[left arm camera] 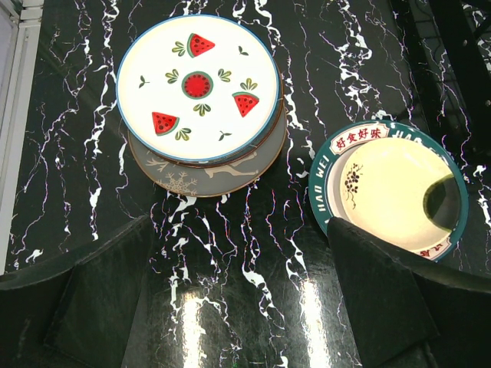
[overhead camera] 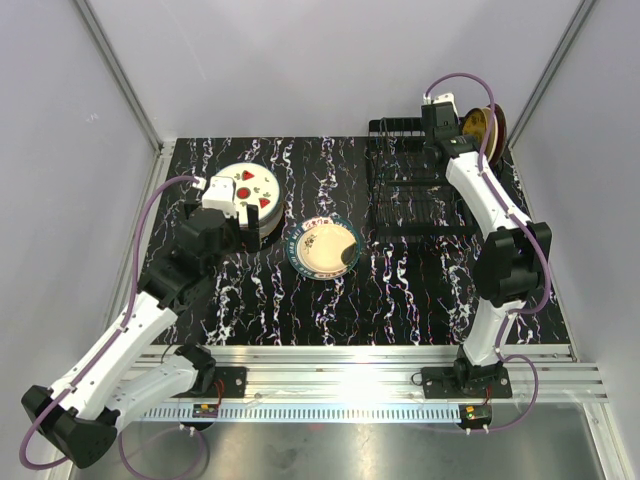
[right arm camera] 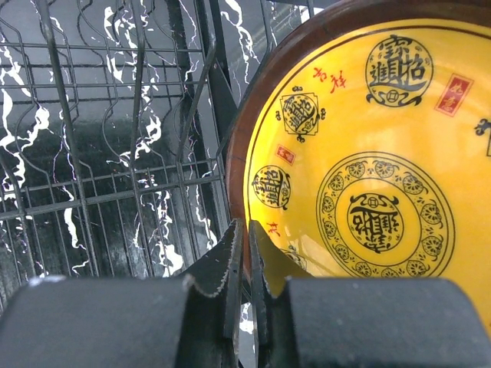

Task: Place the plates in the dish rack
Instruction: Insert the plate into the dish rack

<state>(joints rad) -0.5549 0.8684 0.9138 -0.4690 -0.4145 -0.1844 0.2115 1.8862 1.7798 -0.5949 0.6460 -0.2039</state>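
A stack of plates with a white watermelon plate [overhead camera: 247,187] on top sits at the back left of the table; it also shows in the left wrist view [left arm camera: 198,86]. A cream plate [overhead camera: 322,247] lies on a teal-rimmed plate mid-table, and in the left wrist view [left arm camera: 395,188]. My left gripper [overhead camera: 230,222] hovers beside the stack, open and empty [left arm camera: 239,230]. The black wire dish rack [overhead camera: 420,190] stands at the back right. My right gripper [overhead camera: 460,128] is shut and empty, in front of a brown-rimmed yellow plate [right arm camera: 360,176] standing upright at the rack's far right end [overhead camera: 484,124].
The black marbled table [overhead camera: 420,290] is walled by grey panels on three sides. An aluminium rail [overhead camera: 350,360] runs along the near edge. The rack's wire prongs [right arm camera: 115,153] stand to the left of the yellow plate.
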